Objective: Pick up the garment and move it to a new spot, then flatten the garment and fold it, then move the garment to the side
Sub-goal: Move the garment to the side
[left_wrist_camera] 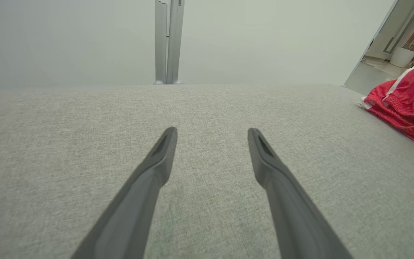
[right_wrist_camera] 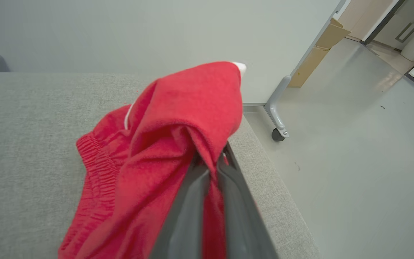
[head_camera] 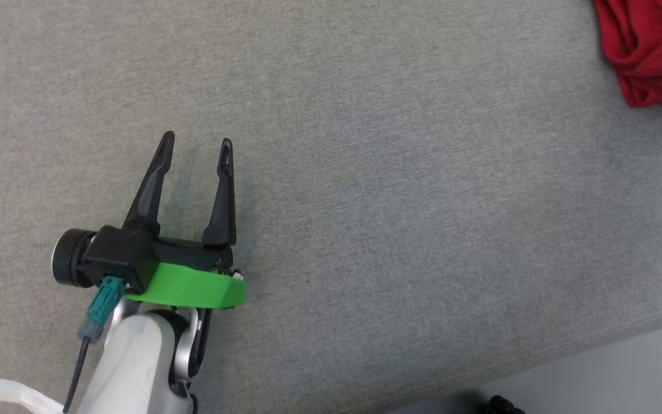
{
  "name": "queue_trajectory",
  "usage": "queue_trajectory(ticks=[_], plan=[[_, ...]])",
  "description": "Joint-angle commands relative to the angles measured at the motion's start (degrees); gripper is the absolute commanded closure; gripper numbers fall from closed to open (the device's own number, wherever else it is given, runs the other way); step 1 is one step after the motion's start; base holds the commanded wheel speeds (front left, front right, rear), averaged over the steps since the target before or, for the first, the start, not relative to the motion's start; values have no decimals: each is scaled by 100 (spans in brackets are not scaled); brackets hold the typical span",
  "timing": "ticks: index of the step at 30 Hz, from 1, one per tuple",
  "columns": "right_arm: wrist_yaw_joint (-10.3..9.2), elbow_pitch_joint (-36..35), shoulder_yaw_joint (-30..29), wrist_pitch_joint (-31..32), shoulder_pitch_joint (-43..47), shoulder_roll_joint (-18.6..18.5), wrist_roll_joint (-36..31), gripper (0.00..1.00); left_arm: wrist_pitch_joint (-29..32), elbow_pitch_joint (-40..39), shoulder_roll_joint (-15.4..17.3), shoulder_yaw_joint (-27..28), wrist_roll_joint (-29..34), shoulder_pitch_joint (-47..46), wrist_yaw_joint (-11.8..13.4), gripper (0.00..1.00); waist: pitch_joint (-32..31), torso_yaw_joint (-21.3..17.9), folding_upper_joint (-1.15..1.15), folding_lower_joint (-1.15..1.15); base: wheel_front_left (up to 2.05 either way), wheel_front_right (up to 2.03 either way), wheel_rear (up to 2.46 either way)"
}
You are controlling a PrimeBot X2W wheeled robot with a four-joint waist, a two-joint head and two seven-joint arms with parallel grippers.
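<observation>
My left fingers (head_camera: 197, 138) hang spread wide over the grey fabric-topped table (head_camera: 423, 201), with nothing between them. In the head view they point up the picture, with a green collar (head_camera: 193, 289) behind them and a teal plug (head_camera: 104, 306) at the side of the wrist. Along them in the left wrist view I see bare grey cloth, a pale wall past the table's far edge, and a grey upright post (left_wrist_camera: 168, 39) against that wall.

The red garment (head_camera: 647, 52) lies bunched up at the table's far right corner in the head view, well apart from my left fingers. From the left wrist it sits off to the right, near the table's edge, with a ribbed waistband and a bit of white trim showing.

My right fingers (right_wrist_camera: 212, 158) are pinched shut on a fold of the garment. In the right wrist view the red cloth drapes over and around them. One peak of it is lifted above the table while the elastic waistband end rests on the grey surface. This is close to the table's right edge. Beyond that edge is a pale floor (right_wrist_camera: 354, 162), a panel foot on a caster (right_wrist_camera: 277, 134) and a cardboard sheet (right_wrist_camera: 331, 39) leaning by the wall.
</observation>
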Motion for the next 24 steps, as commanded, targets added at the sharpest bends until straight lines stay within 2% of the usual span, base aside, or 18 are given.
queue_trajectory(ticks=[1,2,3,4,5,9,14,19,24], plan=[[-8,109,-98,-91,-132,-64,-105,100,-17,-37,29,-9,-13,-73,25,0,255,285,0,-1,0,0,0],[-8,190,-171,-165,-210,-110,-178,100,-31,-41,25,-18,-14,-76,28,0,279,311,0,-1,0,0,0],[-8,267,-242,-217,-249,-137,-250,74,-40,-38,20,-28,-15,-81,29,0,294,330,0,-1,0,0,0],[-8,344,-289,-293,-283,-143,-364,14,-58,-29,12,-39,-17,-87,34,0,305,346,0,-1,0,0,0],[-8,405,-337,-352,-306,-149,-453,0,-62,-20,3,-49,-18,-92,39,0,309,359,0,-1,0,0,0],[-8,560,-569,-562,-386,-140,-876,0,-100,46,-42,-98,-54,-121,38,0,265,392,0,-1,0,0,0],[-8,520,-725,-684,-405,67,-1201,0,-153,185,-74,-116,-124,-139,30,0,93,365,0,-1,0,0,0],[-8,424,-538,-717,-293,321,-1262,0,-230,452,-132,-90,-249,-178,-13,0,-313,380,0,-1,0,0,0],[-8,326,-205,-719,-15,696,-1008,0,-340,948,-182,25,-389,-232,-2,0,-980,438,0,-1,0,0,0]])
